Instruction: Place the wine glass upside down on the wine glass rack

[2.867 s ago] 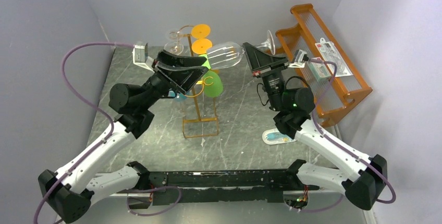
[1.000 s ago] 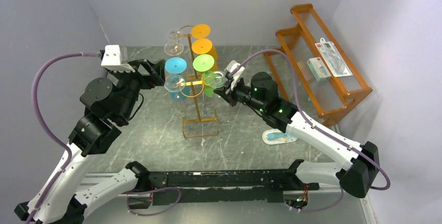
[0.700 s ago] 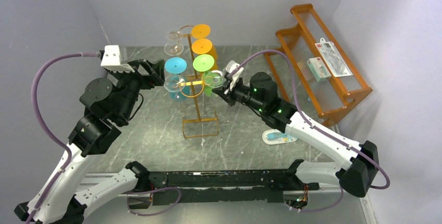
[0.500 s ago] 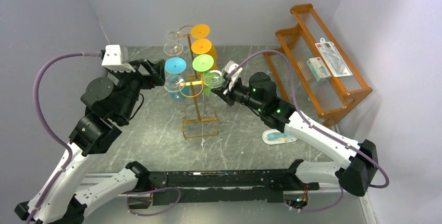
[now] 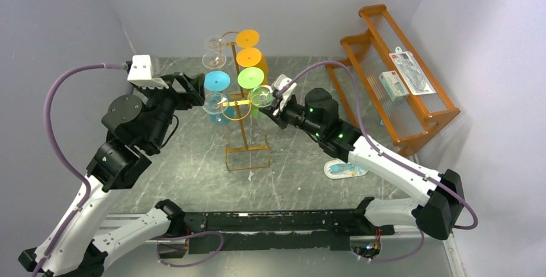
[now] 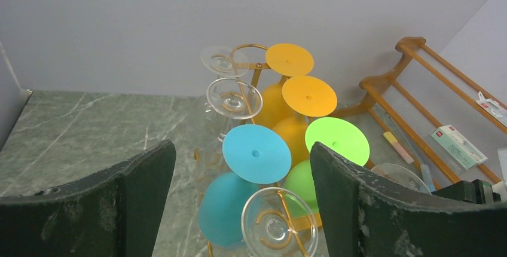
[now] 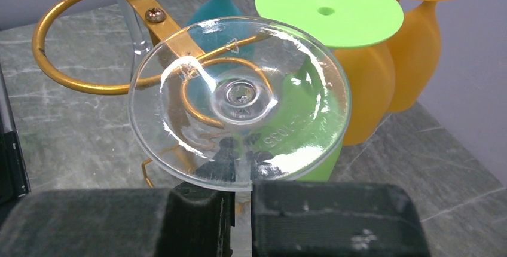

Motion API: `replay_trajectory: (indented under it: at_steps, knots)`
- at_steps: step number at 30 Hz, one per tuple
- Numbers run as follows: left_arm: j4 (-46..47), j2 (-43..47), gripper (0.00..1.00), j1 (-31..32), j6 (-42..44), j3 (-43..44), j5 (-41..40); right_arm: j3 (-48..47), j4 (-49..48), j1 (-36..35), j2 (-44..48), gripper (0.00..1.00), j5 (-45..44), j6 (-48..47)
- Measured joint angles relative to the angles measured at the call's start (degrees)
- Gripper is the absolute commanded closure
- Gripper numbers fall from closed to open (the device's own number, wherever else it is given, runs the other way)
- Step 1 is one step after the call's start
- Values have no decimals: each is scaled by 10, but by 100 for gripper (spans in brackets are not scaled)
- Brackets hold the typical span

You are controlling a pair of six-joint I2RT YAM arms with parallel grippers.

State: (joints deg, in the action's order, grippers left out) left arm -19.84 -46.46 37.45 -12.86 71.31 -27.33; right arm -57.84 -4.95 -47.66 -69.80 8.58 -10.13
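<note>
Progress looks late-stage: the wine glass is turned foot-up at the lower right hook of the wine glass rack. Its clear foot lies over the golden ring there. Through the glass I cannot tell whether the stem sits inside that ring or just beside it. Just under the foot the right pincer is clamped tight on the stem, so the arm, not the hook, seems to carry the weight. On the rack's far side the left pincer gapes wide and holds nothing. A green glass hangs just beside the held one. A blue glass, orange glasses and clear glasses fill other hooks, all inverted. The rack's base stands on the grey bench. By my reading, picking up, inverting and carrying are done. What is left is to seat the foot on the ring, let go, and draw the arm back without knocking the green neighbour.
</note>
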Motion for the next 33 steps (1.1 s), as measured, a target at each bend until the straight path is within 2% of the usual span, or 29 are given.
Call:
replay_trajectory:
  at_steps: [5, 19, 28, 33]
  knots:
    - [0, -2, 13, 0, 0, 0, 0, -1, -5, 0, -2, 93, 2, -9]
    - [-2, -4, 12, 0, 0, 0, 0, -1, -9, -3, -15, 91, 26, -22]
    - [-5, -4, 12, 0, 0, 2, 0, -1, -11, -4, -16, 60, 28, -19]
    - [-7, -3, 9, 0, 0, 2, -1, 9, -9, -4, 5, 49, 31, -15]
